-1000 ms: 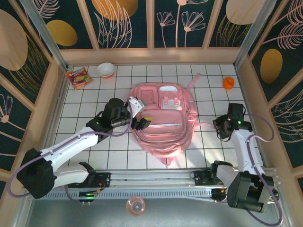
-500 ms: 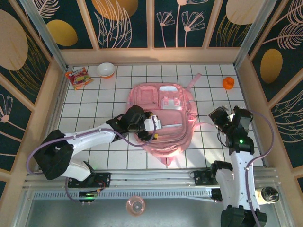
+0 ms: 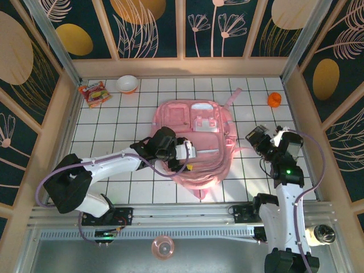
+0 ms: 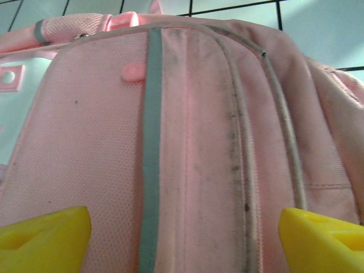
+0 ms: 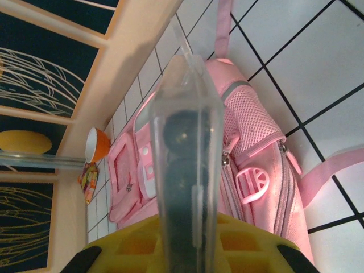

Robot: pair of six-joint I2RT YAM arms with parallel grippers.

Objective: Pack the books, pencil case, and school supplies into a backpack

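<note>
L fingers (image 4: 45,236) wide apart, low over the pink backpack (image 3: 193,142), which lies mid tabletop (image 3: 102,131). R fingers (image 5: 244,244) clamped on clear packet (image 5: 185,125), near backpack's R edge. Far edge: snack packet (image 3: 94,92), bowl (image 3: 127,84), orange object (image 3: 274,99).

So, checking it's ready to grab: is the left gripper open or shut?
Open. In the left wrist view the left gripper's yellow fingers sit wide apart over the pink backpack.

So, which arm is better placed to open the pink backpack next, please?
The left: left tool is open over the soft pink backpack; right tool is shut on a clear packet.
</note>
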